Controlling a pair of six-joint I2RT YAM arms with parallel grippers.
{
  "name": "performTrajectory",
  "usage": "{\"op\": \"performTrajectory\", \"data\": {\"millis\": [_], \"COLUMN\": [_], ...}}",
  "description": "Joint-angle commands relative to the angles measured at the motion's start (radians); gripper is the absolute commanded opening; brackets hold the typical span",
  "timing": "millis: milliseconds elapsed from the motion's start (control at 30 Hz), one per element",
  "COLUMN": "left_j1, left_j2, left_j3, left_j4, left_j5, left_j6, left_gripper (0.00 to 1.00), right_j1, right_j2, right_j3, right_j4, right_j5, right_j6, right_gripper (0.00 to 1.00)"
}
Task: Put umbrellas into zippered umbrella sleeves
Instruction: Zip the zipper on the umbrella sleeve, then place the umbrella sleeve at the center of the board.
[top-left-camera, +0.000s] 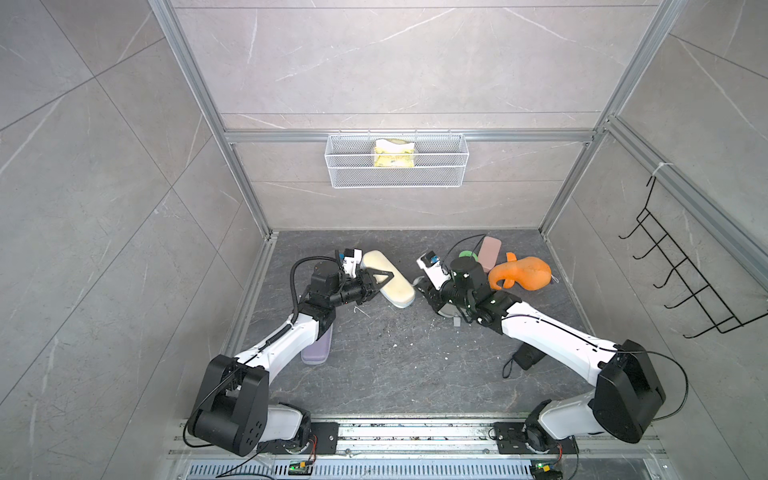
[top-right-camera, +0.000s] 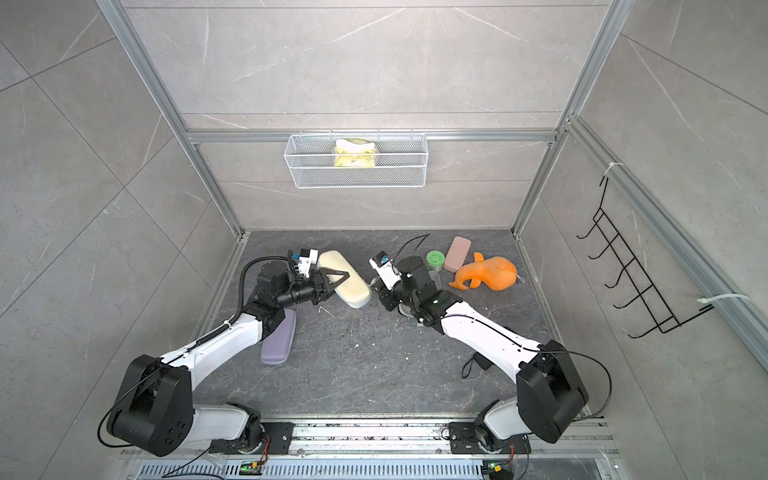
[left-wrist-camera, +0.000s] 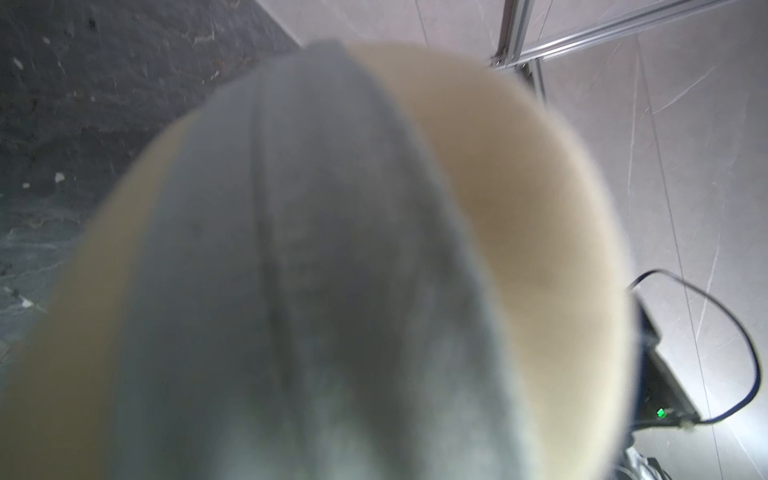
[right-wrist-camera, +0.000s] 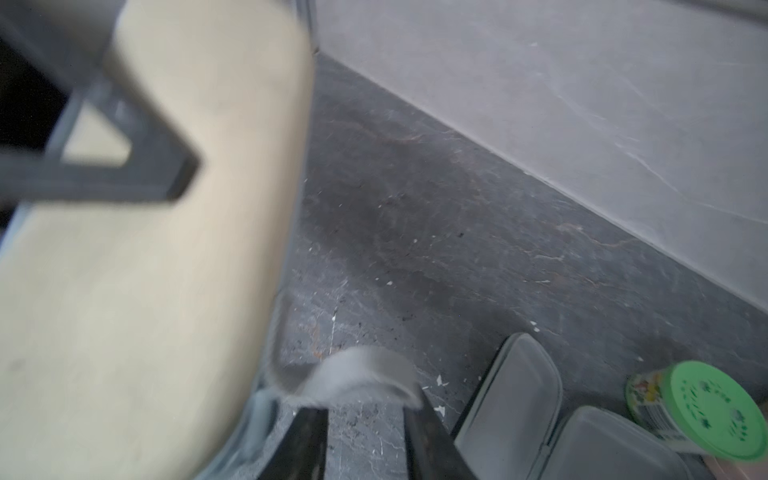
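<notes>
Lilac oblong hard-shell sleeve (top-right-camera: 277, 341) lies flat on the dark stone floor (top-left-camera: 395, 365), its far end hidden under the left forearm. Left gripper (top-left-camera: 382, 280) is closed on the cream oblong hard-shell sleeve (top-left-camera: 390, 282): the upper finger lies flat on the shell, the lower finger is hidden beneath. In the left wrist view the sleeve's grey zipper band faces the lens, blurred. This sleeve sits at back centre, between the two grippers. Right gripper (right-wrist-camera: 363, 419) has its jaws apart, and the sleeve's grey strap (right-wrist-camera: 357, 374) is draped at the fingertips. A black item with cord loop (top-left-camera: 524, 357) lies partly under the right forearm; umbrella or sleeve, cannot tell. Further back: green-lidded jar (top-right-camera: 435, 258), flat pink rounded case (top-right-camera: 457, 253), orange plush toy (top-right-camera: 488, 274).
</notes>
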Motion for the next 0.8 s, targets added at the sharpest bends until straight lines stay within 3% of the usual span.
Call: {"op": "performTrajectory", "data": {"millis": [0,67,200,267,500,567,633,767], "left_j1": [0.033,0.044,0.04,0.037,-0.029,-0.037,-0.037,-0.027], "left_j2": [-0.004,0.005,0.063,0.118,0.322,0.349,0.359,0.352], "left_j3": [0.023,0.03,0.032,0.03,0.031,0.048,0.068,0.11], "left_j4": [-0.004,-0.018,-0.062,-0.117,-0.131,-0.181,-0.27,-0.528], "left_j5": [0.119,0.128,0.134,0.107,0.082,0.081,0.062,-0.065], "left_j6": [0.097,0.131,0.228,0.279,0.297,0.309,0.34,0.429], "left_gripper": [0.0,0.0,0.02,0.05,0.11,0.19,0.34,0.61], "right_j1": [-0.024,-0.077,-0.116,-0.117,-0.103,-0.085,-0.064,-0.018], "right_j2": [-0.011,-0.043,-0.069,-0.024,0.125,0.182,0.235,0.329], "right_j3": [0.088,0.079,0.032,0.029,-0.016,0.015,0.036,0.068], "right_j4": [-0.179,-0.257,-0.238,-0.219,-0.121,-0.168,-0.189,-0.205], "right_j5": [0.138,0.088,-0.262,-0.372,-0.405,-0.379,-0.355,-0.32], "right_j6": [0.062,0.138,0.294,0.393,0.61,0.638,0.652,0.652], "right_gripper": [0.49,0.54,0.68,0.71,0.7,0.7,0.71,0.72]}}
